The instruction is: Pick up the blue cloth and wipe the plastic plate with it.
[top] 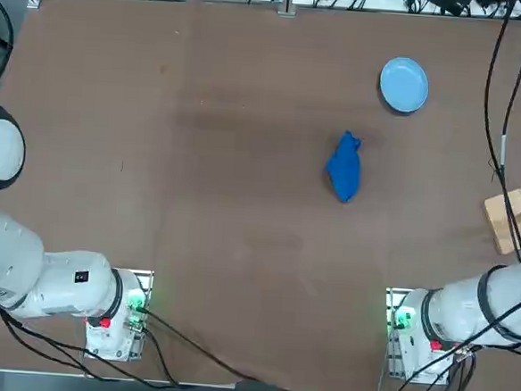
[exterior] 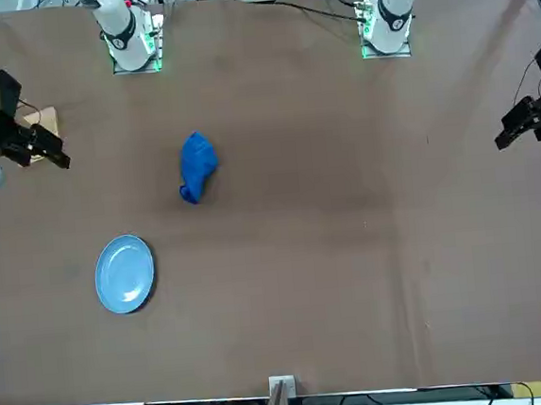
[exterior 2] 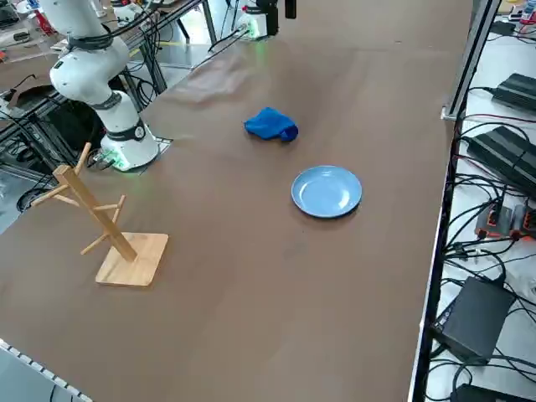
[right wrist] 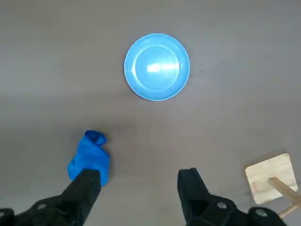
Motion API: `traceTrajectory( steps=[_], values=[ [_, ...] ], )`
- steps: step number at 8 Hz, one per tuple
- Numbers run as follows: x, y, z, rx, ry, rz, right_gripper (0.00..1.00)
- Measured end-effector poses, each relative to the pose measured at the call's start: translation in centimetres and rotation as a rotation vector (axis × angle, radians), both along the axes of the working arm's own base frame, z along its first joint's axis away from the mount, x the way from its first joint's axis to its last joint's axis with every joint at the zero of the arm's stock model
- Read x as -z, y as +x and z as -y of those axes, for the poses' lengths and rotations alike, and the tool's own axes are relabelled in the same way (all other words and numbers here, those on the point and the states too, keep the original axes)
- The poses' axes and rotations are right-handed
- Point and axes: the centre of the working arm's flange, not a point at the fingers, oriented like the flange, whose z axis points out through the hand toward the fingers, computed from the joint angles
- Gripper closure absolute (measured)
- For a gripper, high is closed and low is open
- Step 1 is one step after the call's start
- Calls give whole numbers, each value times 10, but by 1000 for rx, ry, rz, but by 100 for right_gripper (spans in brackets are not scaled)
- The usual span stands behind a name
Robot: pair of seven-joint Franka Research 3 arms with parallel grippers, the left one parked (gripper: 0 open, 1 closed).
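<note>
The blue cloth (top: 344, 168) lies crumpled near the middle of the brown table (top: 201, 155), also seen in the front view (exterior: 196, 166) and the right side view (exterior 2: 270, 124). The light blue plastic plate (top: 403, 84) sits bare on the table beyond it, toward the far right (exterior: 125, 273) (exterior 2: 327, 191). My right gripper (right wrist: 138, 184) hangs open and holds nothing, high above the table at the robot's right side (exterior: 39, 154). In the wrist view the blue cloth (right wrist: 89, 157) shows beside one finger (right wrist: 87, 186), and the plate (right wrist: 157, 67) lies farther off.
A wooden peg stand (top: 513, 222) (exterior 2: 109, 226) on a square base stands at the table's right edge, well below my gripper (right wrist: 273, 181). Cables hang over the right side of the table (top: 499, 105).
</note>
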Motion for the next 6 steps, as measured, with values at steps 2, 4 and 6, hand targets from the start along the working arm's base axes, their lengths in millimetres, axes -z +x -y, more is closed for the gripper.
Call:
traceTrajectory(
  steps=[2,4,6],
  values=[
    [10,4,-5,-7,-1,-16,0],
    [13,5,-8,-15,-1,-22,0],
    [21,6,-37,57,-6,-11,0]
  ],
)
